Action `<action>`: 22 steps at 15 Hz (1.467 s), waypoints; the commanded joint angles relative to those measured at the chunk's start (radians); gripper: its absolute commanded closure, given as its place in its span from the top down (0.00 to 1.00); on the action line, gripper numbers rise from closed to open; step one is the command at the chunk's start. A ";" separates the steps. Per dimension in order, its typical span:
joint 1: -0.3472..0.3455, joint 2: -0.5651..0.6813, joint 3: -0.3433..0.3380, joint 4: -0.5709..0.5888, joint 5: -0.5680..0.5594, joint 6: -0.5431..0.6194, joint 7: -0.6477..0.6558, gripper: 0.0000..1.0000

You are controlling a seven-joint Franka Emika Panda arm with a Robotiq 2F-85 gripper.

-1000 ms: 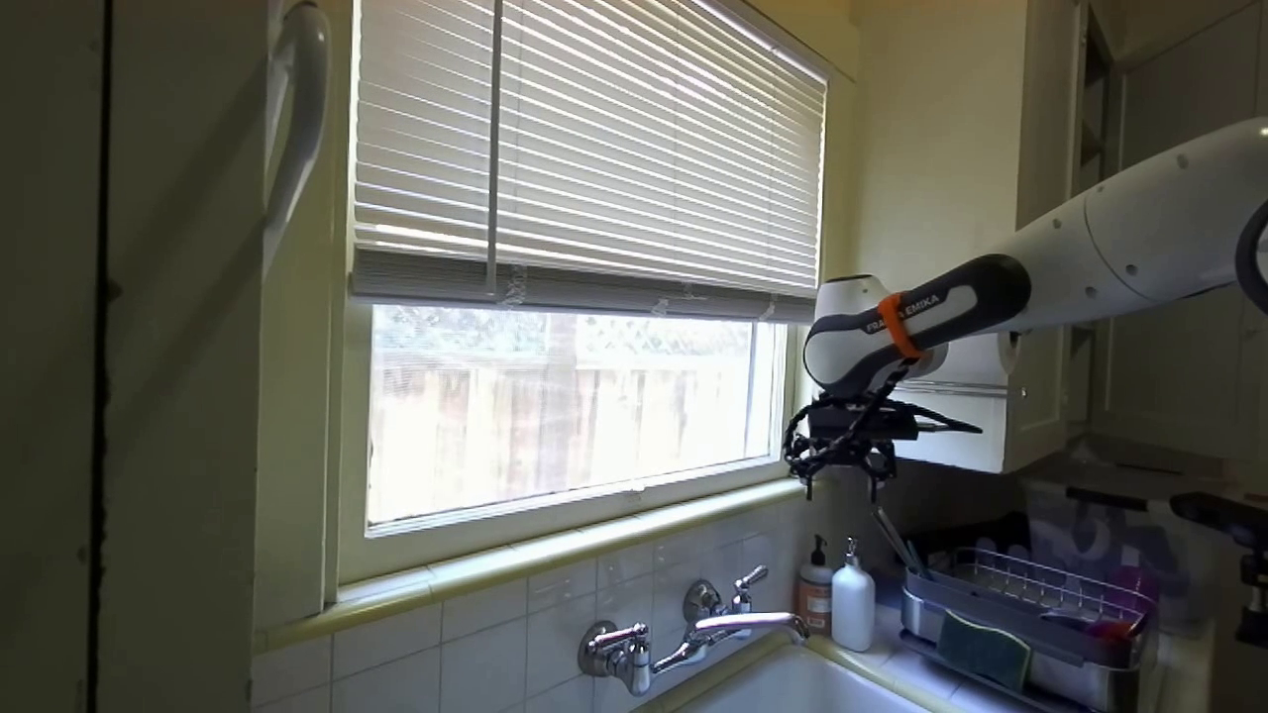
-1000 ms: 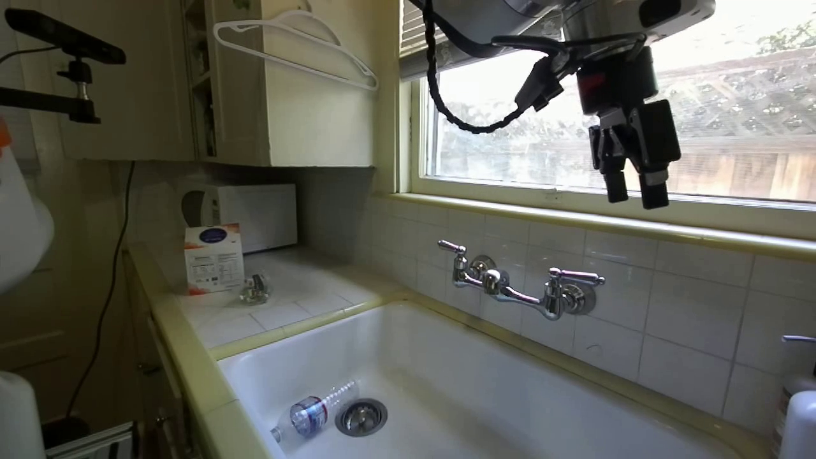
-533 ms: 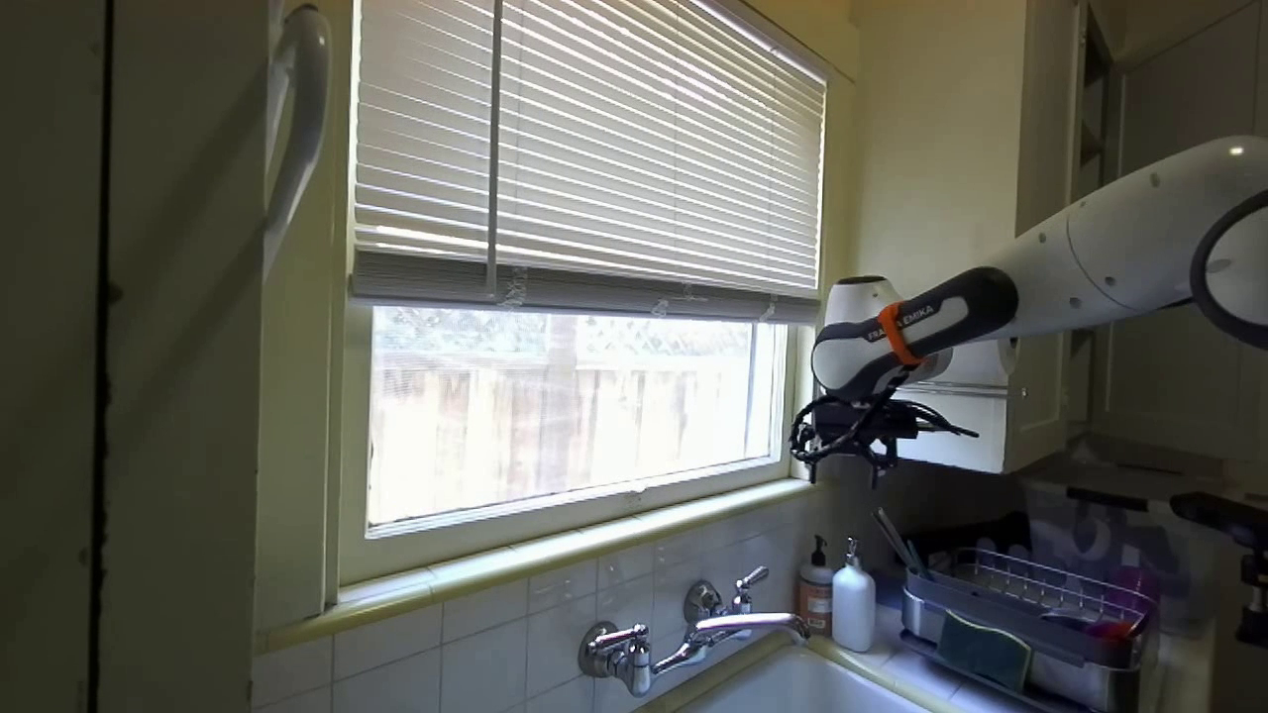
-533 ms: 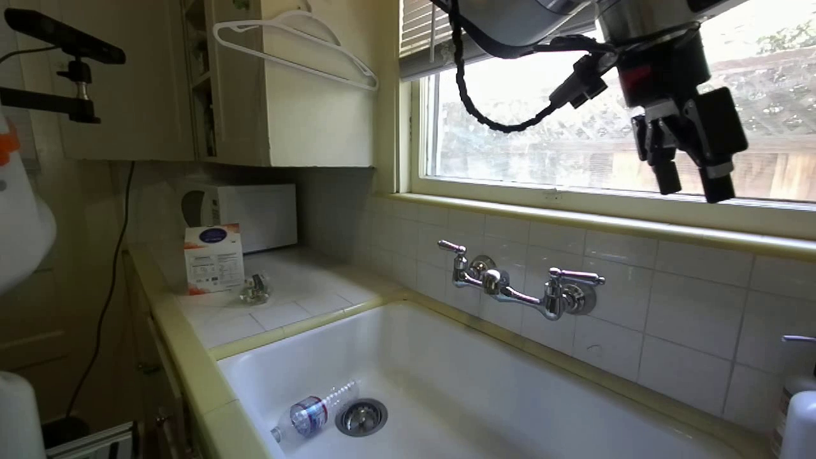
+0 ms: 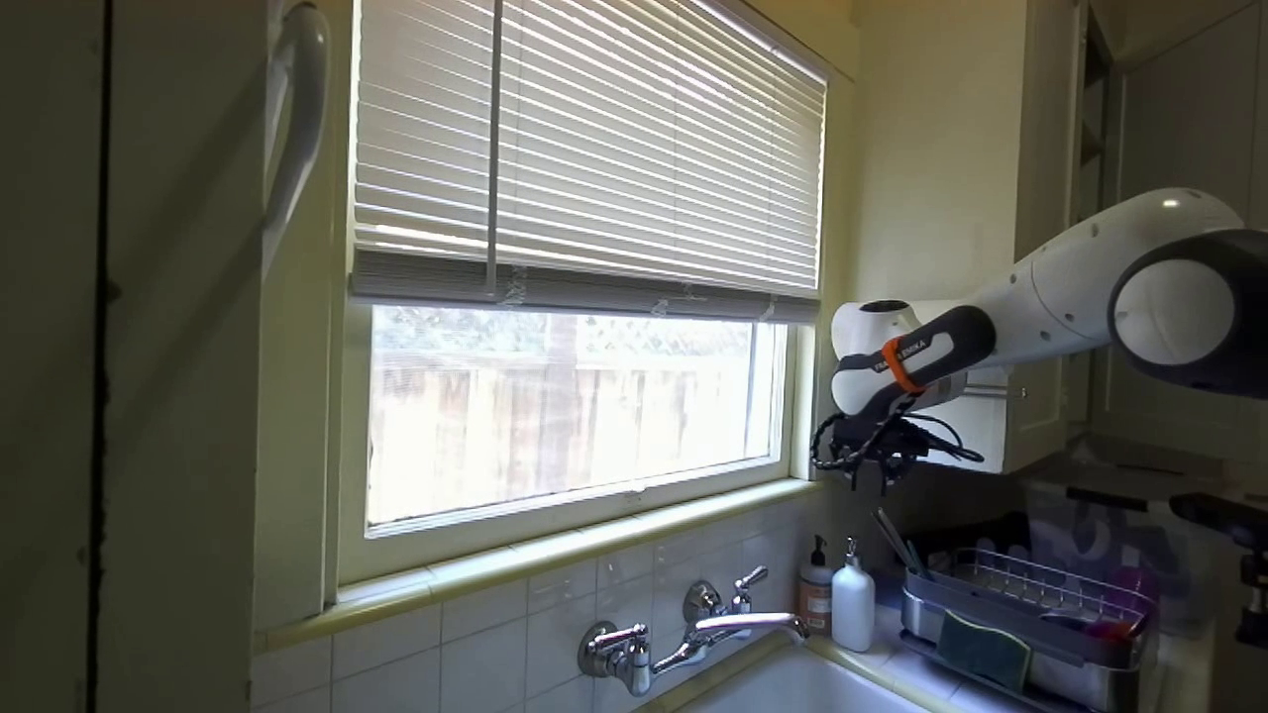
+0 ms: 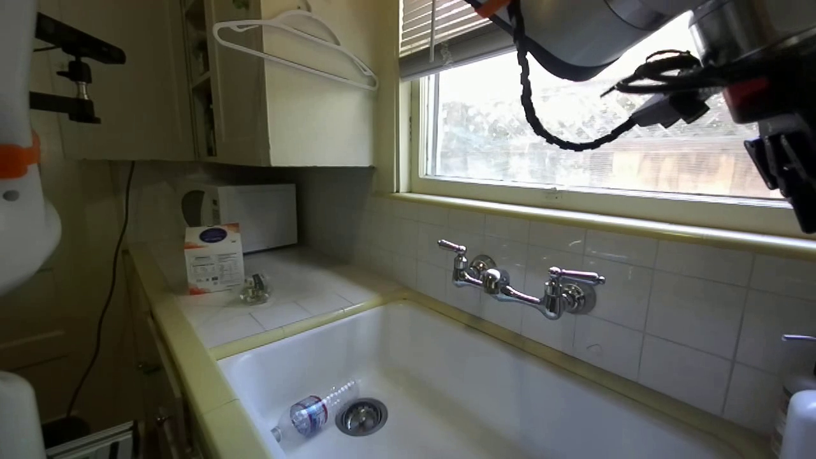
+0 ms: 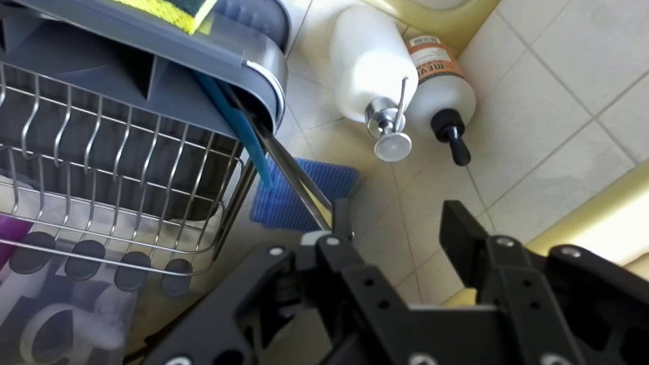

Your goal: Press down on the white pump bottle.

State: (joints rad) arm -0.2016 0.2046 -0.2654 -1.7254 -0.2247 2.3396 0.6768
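The white pump bottle [image 5: 853, 609] stands upright on the counter beside the sink, with a silver pump head. It also shows in the wrist view [image 7: 375, 66], and part of it shows at the right edge of an exterior view [image 6: 800, 427]. My gripper [image 7: 398, 223] is half open, with nothing between its fingers. In an exterior view the gripper [image 5: 870, 483] hangs above the bottle's pump head, well clear of it. In an exterior view the gripper [image 6: 800, 210] is partly cut off by the right edge.
An orange-labelled bottle with a black pump [image 7: 441, 91] stands close beside the white one. A dish rack [image 5: 1030, 634] with upright utensils [image 7: 299, 182] is on the other side. The faucet [image 5: 733, 624], window sill [image 5: 594, 540] and blue cloth [image 7: 304, 195] are near.
My gripper has moved to the right in both exterior views and has partly closed, so its fingers look closer together in an exterior view. The arm's upper links have come lower. The bottles have not moved.
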 commanded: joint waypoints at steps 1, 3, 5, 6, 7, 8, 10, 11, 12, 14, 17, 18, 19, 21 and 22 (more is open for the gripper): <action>0.013 0.074 -0.025 0.022 -0.010 0.108 0.094 0.19; 0.020 0.101 -0.035 0.024 -0.007 0.153 0.125 0.04; 0.029 0.125 -0.051 0.024 -0.018 0.185 0.158 0.00; 0.036 0.135 -0.063 0.026 -0.034 0.193 0.176 0.00; 0.041 0.143 -0.073 0.026 -0.041 0.199 0.188 0.00; 0.044 0.150 -0.081 0.026 -0.044 0.200 0.195 0.00; 0.052 0.160 -0.098 0.024 -0.052 0.198 0.209 0.00; 0.055 0.165 -0.104 0.022 -0.056 0.198 0.216 0.00; 0.056 0.168 -0.106 0.019 -0.054 0.204 0.216 0.00; 0.053 0.173 -0.105 0.012 -0.038 0.216 0.215 0.00; 0.055 0.182 -0.103 0.007 -0.034 0.216 0.217 0.00; 0.056 0.185 -0.102 0.005 -0.033 0.218 0.215 0.00; 0.058 0.188 -0.103 0.005 -0.034 0.221 0.216 0.00; 0.063 0.205 -0.104 0.017 -0.037 0.236 0.220 0.00; 0.064 0.212 -0.103 0.022 -0.034 0.241 0.218 0.00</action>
State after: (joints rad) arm -0.1506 0.3899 -0.3561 -1.7129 -0.2524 2.5432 0.8719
